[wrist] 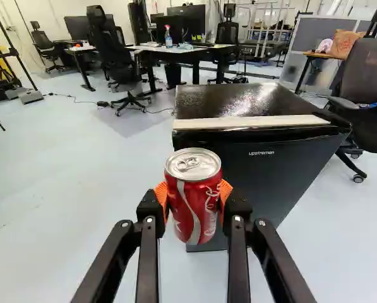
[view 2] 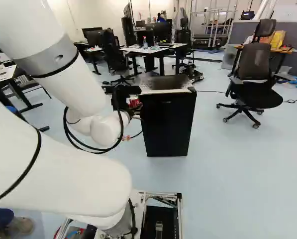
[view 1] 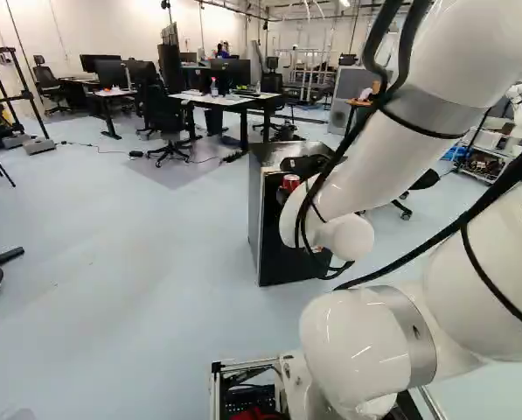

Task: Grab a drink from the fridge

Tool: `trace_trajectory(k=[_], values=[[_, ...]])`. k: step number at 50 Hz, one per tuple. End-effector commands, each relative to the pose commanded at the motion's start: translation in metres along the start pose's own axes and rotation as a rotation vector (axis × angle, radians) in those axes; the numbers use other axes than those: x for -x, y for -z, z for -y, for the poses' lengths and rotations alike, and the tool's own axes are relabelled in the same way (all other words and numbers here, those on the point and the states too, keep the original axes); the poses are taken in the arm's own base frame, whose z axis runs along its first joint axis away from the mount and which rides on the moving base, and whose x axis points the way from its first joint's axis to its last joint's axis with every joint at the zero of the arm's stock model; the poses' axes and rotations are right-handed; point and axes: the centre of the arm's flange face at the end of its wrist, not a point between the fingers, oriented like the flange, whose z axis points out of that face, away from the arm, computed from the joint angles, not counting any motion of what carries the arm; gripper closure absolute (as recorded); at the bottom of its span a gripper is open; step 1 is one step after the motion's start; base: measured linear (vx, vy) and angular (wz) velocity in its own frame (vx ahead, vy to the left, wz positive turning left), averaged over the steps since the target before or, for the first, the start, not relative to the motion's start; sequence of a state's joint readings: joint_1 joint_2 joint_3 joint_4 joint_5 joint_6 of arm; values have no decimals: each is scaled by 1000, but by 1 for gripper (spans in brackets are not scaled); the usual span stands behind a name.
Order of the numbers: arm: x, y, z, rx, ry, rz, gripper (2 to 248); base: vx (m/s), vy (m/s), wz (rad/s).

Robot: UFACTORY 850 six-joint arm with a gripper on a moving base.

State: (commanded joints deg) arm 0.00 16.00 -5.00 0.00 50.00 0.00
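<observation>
Wrist view: the gripper (wrist: 194,195) pinches the upright red can (wrist: 191,218) from both sides, held just off the near left corner of the closed fridge (wrist: 270,167). Grabbing looks done; next, probably, keep the squeeze and carry the can clear.

A white robotic arm (view 2: 76,84) slopes down toward the fridge (view 2: 167,124), its black claw (view 2: 134,102) nearby, orange pads (wrist: 226,190) pressed in a two-sided grip.
</observation>
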Motion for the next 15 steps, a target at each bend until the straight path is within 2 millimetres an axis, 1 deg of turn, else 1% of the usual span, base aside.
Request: trace_trajectory(k=[15], values=[[0, 0, 0, 0, 0, 0, 152, 0, 0, 0]])
